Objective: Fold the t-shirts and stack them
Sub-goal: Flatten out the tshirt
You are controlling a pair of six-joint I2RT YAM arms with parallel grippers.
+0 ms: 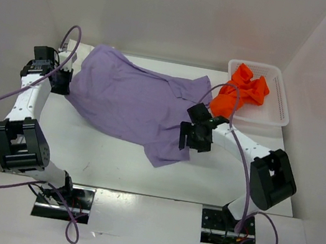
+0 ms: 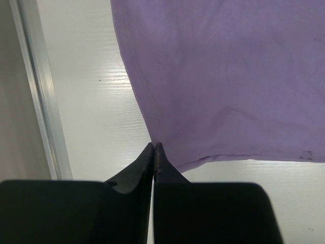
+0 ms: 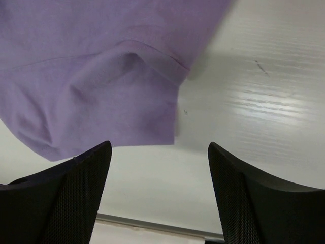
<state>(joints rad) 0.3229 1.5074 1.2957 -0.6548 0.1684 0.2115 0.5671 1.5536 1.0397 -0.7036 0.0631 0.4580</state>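
So, the lavender t-shirt (image 1: pixel 135 101) lay spread but rumpled on the tabletop (image 1: pixel 100 155), stretched between the two tools. The left tool (image 2: pixel 155 147) had its fingers pressed together right at one corner of the cloth. From its wrist view it looked to be pinching that corner, with the rest of the shirt running ahead of it and off to its right. The right tool (image 3: pixel 160 147) had its fingers wide apart with nothing between them. A sleeve (image 3: pixel 122 96) sat just ahead of its left finger, and there was bare tabletop ahead of the other one. The orange t-shirt (image 1: pixel 244 89) was bunched in the white basket (image 1: pixel 278 114) beyond the right tool, and a white one lay at the back left of the table. My read: this was the flattening stage before any fold of the lavender one, with the white one already folded, so the job was partly done. To do it well, I'd use the left pinch as a firm anchor and bring the right tool down over a single layer at the edge nearest it. I'd close only once cloth was properly between the fingers, then pull gently away from the left tool to draw the wrinkles out. Too hard a tug could yank the corner free, and grabbing two layers would just drag a lump around.
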